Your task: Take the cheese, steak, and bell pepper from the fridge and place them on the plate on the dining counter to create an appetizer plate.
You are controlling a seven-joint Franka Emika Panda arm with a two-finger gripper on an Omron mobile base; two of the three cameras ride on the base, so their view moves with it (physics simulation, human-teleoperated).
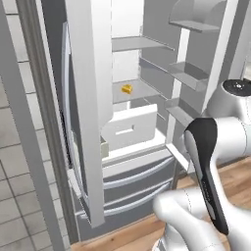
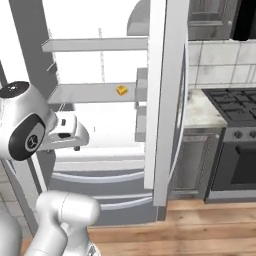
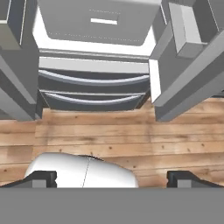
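Going L to R in the left base view: the fridge (image 1: 88, 112) has its doors swung open, white inside w/ pale grey shelves. The cheese (image 1: 127, 88) sits alone on the middle shelf (image 1: 139, 90), towards the back, just above the white drawer (image 1: 130, 128). It's a tiny yellow-orange wedge – too small to call its long axis or which way the thin end points. In the right base view it's the same story: cheese (image 2: 121, 90) on that shelf, near the inner edge of the right door (image 2: 167, 100). Steak and bell pepper can't be made out in any view, maybe hidden by the doors or bins.

The gripper (image 3: 111, 179) is looking down at the wood floor (image 3: 109, 131) and the lower freezer drawers (image 3: 92, 85), w/ the white drawer at the top of the hand view. Jaws are spread wide, nothing between them.

So the relation that matters – the cheese lies above and further into the fridge than the gripper, which is low and outside the cabinet, well apart from it. Prob the next move needs the arm to lift and tilt the hand up towards that middle shelf, then reach in between the doors. Only one arm, so no choice there. Task looks barely started, imo: nothing picked yet.
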